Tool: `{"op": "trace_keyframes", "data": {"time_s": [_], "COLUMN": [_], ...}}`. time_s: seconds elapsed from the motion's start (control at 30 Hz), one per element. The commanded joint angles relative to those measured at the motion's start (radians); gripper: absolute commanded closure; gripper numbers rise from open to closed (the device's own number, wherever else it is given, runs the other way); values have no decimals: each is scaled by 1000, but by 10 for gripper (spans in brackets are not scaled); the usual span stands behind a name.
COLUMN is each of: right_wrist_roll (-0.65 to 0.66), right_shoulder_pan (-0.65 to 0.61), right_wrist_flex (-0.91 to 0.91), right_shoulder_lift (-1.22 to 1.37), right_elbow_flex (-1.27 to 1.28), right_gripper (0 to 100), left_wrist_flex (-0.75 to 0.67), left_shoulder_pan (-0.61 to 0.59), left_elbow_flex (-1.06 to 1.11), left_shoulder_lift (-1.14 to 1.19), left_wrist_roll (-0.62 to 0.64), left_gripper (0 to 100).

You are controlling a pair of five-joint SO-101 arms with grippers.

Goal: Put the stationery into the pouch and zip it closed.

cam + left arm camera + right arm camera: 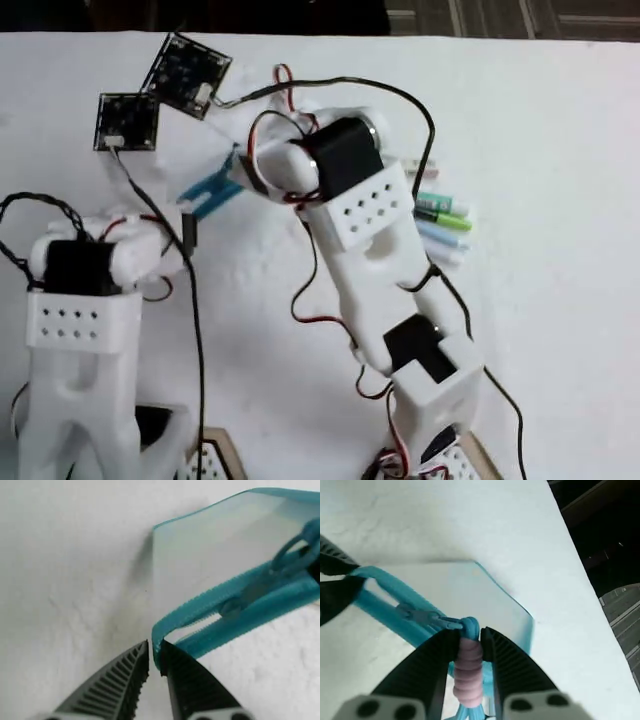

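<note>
- Nearest us, the right gripper [468, 635] has its jaws drawn nearly together on the pink ribbed pull [468, 677]. A teal cord [469, 626] ties the pull to the zipper slider [412, 614].
- Next out, the left gripper [154, 648] is pinched just as tight. It holds the end corner of the teal zipper tape [200, 607], where the pouch [215, 545] begins.
- Between the two grippers, the clear plastic pouch is held up by its zipper edge, tilted off the white table [560, 130]. Its teeth are parted from the left gripper's corner up to the slider. We see nothing inside it.
- We judge the step in hand to be running the slider along to open the mouth wider.
- To do that well, we would keep the left gripper fixed as the anchor.
- We would draw the pull low and straight along the line of the zip, away from that anchor, so the tape stays taut and the slider does not bind.
- Pulling too steeply upward would likely lift or fold such a light pouch rather than move the slider.
- Farthest off, the stationery is a small bunch of coloured markers [442, 215]. It lies on the table on the other side of the right arm [365, 240] from the pouch, well apart from it. None of it is in the pouch yet.
</note>
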Motion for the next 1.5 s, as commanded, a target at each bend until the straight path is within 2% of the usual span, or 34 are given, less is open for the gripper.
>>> {"op": "trace_keyframes", "data": {"time_s": [0.0, 0.27, 0.37, 0.6, 0.77, 0.9, 0.97, 1.1, 1.17, 1.33, 1.47], "right_wrist_roll": [-25, -20, -11, 95, 195, 272, 288, 272, 276, 292, 440], "right_shoulder_pan": [82, 203, 262, 337, 390, 360, 329, 283, 283, 383, 490], "right_wrist_flex": [-35, -36, -36, 21, 22, 38, 44, 42, 42, 42, 42], "right_shoulder_lift": [-45, -44, -44, -44, -44, -54, -67, -122, -136, -137, -124], "right_elbow_flex": [-15, -14, -8, 66, 164, 245, 259, 273, 275, 278, 384], "right_gripper": [981, 981, 981, 981, 981, 971, 902, 690, 642, 683, 736], "left_wrist_flex": [109, 250, 259, 261, 261, 261, 259, 245, 232, 215, 218], "left_shoulder_pan": [-4, -5, -36, -162, -168, -166, -165, -170, -171, -171, -171], "left_elbow_flex": [-144, -339, -377, -353, -331, -331, -331, -331, -331, -331, -331], "left_shoulder_lift": [-5, -2, -5, 2, 2, 4, 4, 5, 5, 5, 5], "left_wrist_roll": [-46, -49, -44, -28, -52, -55, -55, -51, -51, -49, -49], "left_gripper": [940, 976, 977, 977, 977, 978, 978, 978, 977, 977, 977]}}
